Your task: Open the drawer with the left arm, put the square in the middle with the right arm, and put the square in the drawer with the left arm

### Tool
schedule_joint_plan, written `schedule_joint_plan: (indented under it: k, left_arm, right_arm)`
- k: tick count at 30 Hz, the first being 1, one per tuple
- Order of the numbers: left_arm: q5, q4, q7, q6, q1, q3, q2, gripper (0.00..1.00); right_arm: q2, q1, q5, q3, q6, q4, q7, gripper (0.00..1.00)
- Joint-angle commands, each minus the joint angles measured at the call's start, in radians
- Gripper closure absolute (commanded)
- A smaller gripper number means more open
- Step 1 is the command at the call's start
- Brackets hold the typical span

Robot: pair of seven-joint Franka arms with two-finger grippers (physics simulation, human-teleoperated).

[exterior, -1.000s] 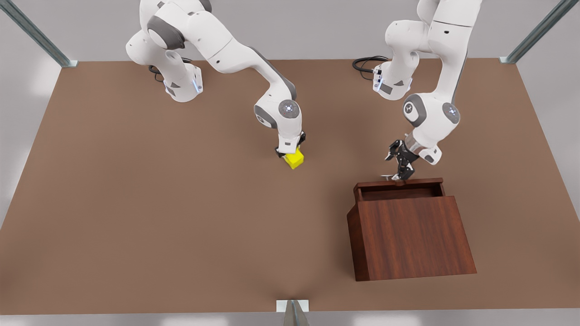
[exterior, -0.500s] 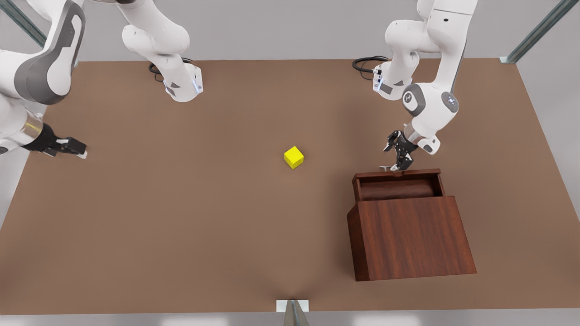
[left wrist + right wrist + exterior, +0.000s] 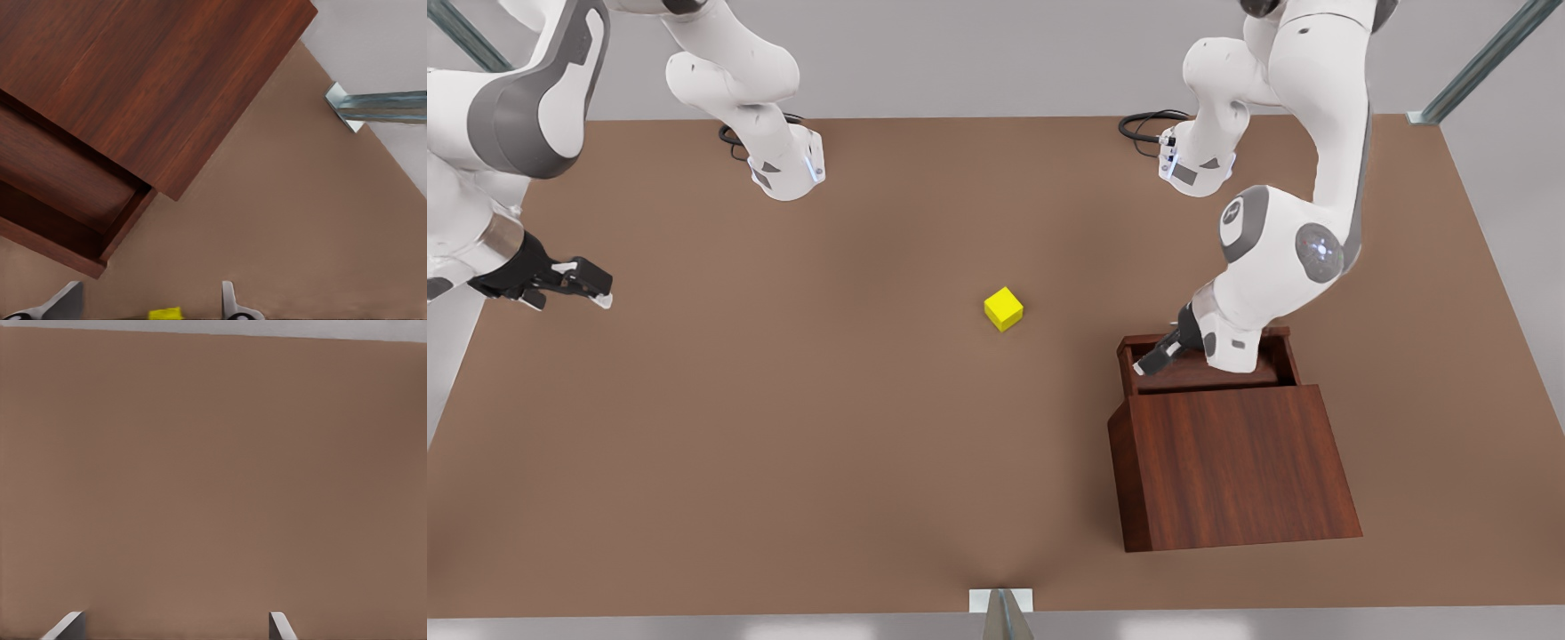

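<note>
We see the square (image 3: 1003, 308) lying alone on the table (image 3: 783, 427) at frame centre. The left gripper (image 3: 1149, 361) hangs over the open drawer (image 3: 1200, 373) at centre right, its fingers (image 3: 230, 303) spread apart and empty. The right gripper (image 3: 591, 286) waits at the far left edge, fingers (image 3: 279, 625) parted, holding nothing.

Left hand (image 3: 1149, 363) raised, fingers spread; right hand (image 3: 591, 286) raised aside, fingers spread.
</note>
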Motion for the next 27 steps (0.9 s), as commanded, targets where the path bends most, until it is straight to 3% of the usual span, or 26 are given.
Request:
schedule_joint_plan:
  k: [1,5,7,14,27]
  left_arm:
    - [0.152,0.049,0.045,-0.054,0.001,0.0,0.029,0.0]
    - [0.158,0.093,0.409,-0.087,-0.174,0.0,0.081,0.0]
    - [0.264,0.091,0.523,-0.107,-0.271,0.0,0.097,0.0]
    - [0.37,0.082,0.557,0.025,-0.488,0.0,0.235,0.0]
    - [0.445,-0.133,0.607,0.28,-0.63,0.002,0.267,0.0]
  right_arm:
    - [0.0,-0.018,-0.001,-0.001,0.002,0.0,0.0,0.0]
    - [-0.002,-0.018,-0.001,-0.001,-0.002,0.003,0.0,0.0]
    - [-0.002,-0.021,0.0,-0.004,-0.003,0.005,0.0,0.0]
    - [-0.006,-0.041,0.0,-0.005,-0.005,0.006,0.0,0.0]
    - [-0.003,-0.041,0.022,-0.019,0.005,0.008,0.0,0.0]
